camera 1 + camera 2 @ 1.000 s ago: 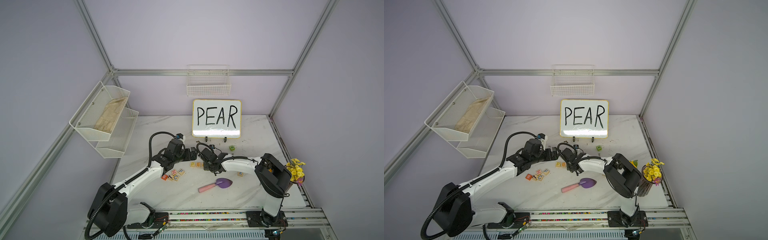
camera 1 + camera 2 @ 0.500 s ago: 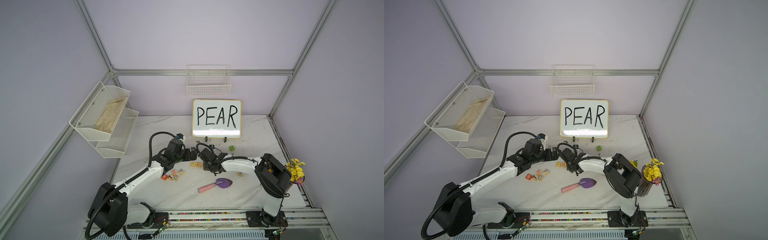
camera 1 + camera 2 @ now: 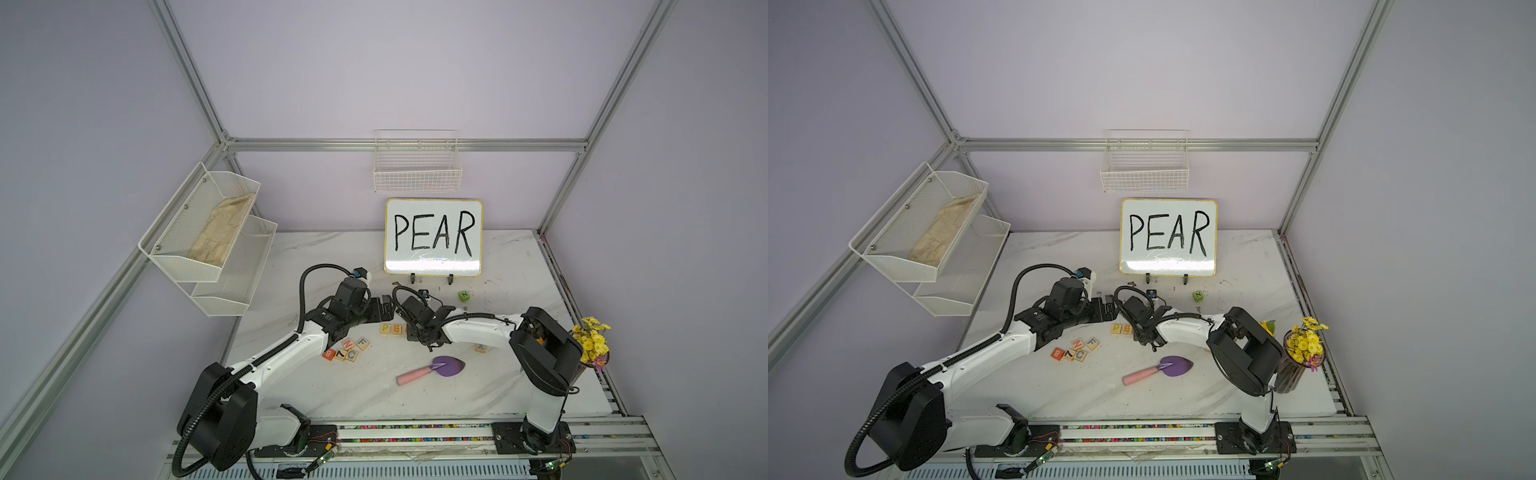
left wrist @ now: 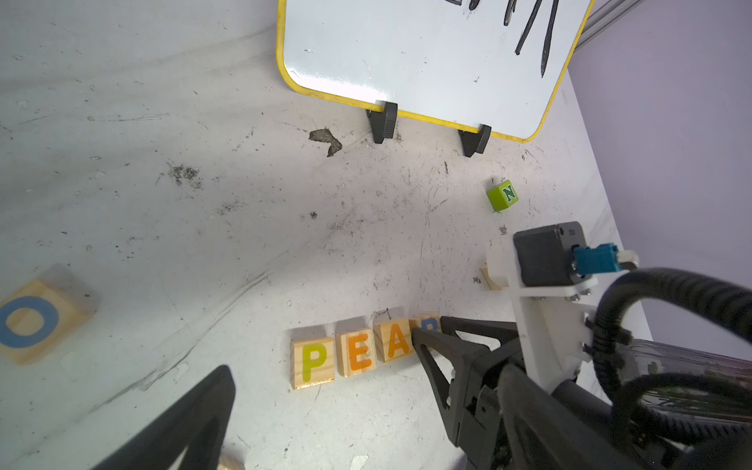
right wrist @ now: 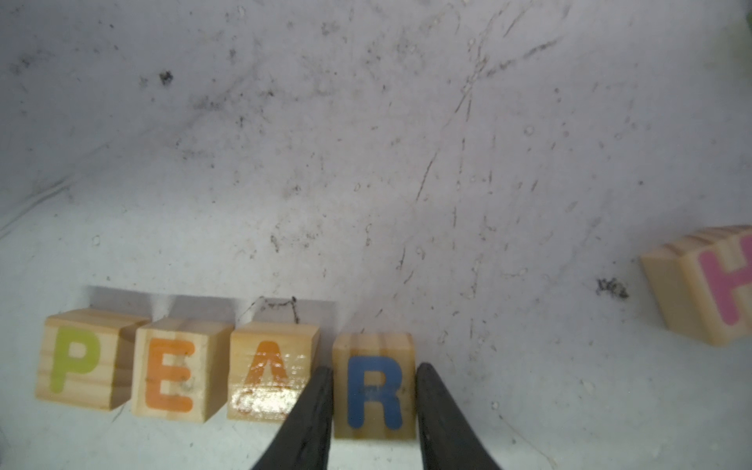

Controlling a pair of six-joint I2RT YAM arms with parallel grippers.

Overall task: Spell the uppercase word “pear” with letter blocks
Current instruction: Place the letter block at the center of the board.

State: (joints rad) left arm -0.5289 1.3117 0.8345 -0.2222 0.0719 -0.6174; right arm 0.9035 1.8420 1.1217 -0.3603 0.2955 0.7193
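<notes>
Nothing had visibly shifted since 1 second earlier: the right gripper (image 5: 374, 370) pinched the R block (image 5: 374, 401) just beside the A block (image 5: 270, 374); the left gripper (image 3: 384, 309) hung wide open.

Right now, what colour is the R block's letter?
Blue; the R block shows best in right wrist view.

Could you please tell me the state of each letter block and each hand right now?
P block: lying first in the row, letter showing.
E block: lying second, letter showing.
A block: lying third, letter showing.
R block: fourth in the row, clasped on both sides.
right hand: shut on R block.
left hand: open, holding nothing.
</notes>
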